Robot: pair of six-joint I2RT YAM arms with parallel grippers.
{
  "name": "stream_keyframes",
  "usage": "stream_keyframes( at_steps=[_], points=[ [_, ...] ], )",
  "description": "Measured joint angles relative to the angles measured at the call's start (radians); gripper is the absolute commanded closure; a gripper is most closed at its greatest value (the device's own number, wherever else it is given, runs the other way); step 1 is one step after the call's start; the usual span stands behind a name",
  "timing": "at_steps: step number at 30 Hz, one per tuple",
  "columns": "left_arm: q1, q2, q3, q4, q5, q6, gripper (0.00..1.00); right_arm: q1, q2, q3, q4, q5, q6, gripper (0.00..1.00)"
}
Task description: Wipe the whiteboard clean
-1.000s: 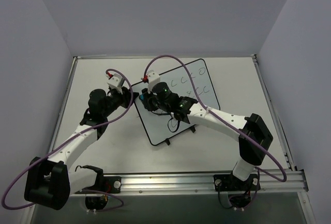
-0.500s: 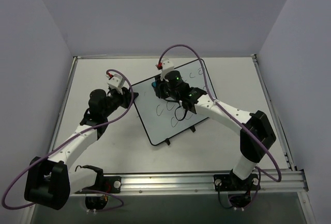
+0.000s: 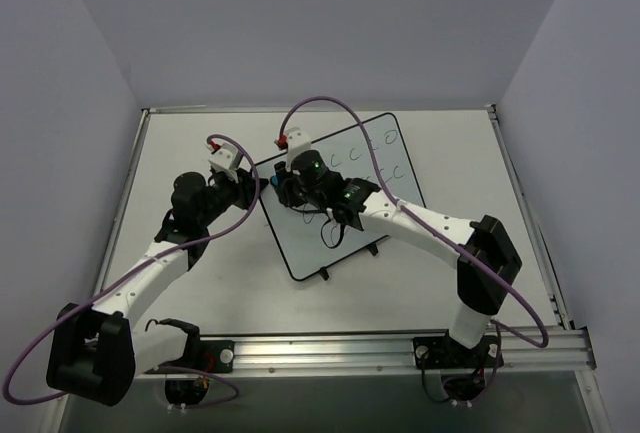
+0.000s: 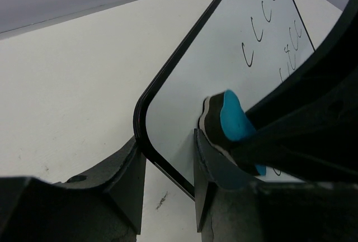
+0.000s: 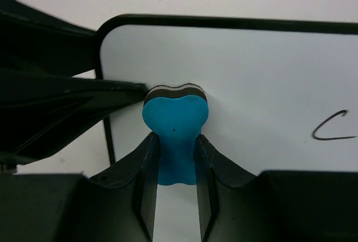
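While right end effector [image 5: 176,141] clamps eraser [image 5: 175,113] on whiteboard [image 5: 251,85] corner, left end effector [image 4: 166,152] grips edge.

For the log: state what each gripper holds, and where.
Right gripper: blue eraser, pinched at its narrow waist. Left gripper: fingers straddle the whiteboard's edge near its corner; clamping cannot be told.

A robotics lab test cell: a bare white desk [image 3: 190,153] boxed in by plain grey walls [image 3: 330,23], with two white robot arms [image 3: 430,223] trailing purple cables [image 3: 30,353], bolted to an aluminium rail [image 3: 330,351] along its near edge.
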Motion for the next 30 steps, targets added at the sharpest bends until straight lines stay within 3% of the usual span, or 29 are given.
stream_keyframes(
  at_steps=[5,11,22,30],
  points=[
    [0.000,0.000,0.000,-0.005,-0.005,0.002,0.98,0.053,0.013,0.002,-0.021,0.039,0.026,1.00],
    [-0.004,0.001,0.000,-0.015,-0.020,0.012,0.98,0.014,0.006,-0.023,0.002,0.021,0.048,1.00],
    [-0.021,0.005,0.000,-0.006,-0.039,0.032,0.98,-0.372,-0.023,-0.076,0.062,-0.142,0.021,1.00],
    [-0.037,0.004,0.000,-0.001,-0.055,0.035,0.98,-0.583,0.016,-0.076,0.062,-0.267,-0.017,1.00]
  ],
)
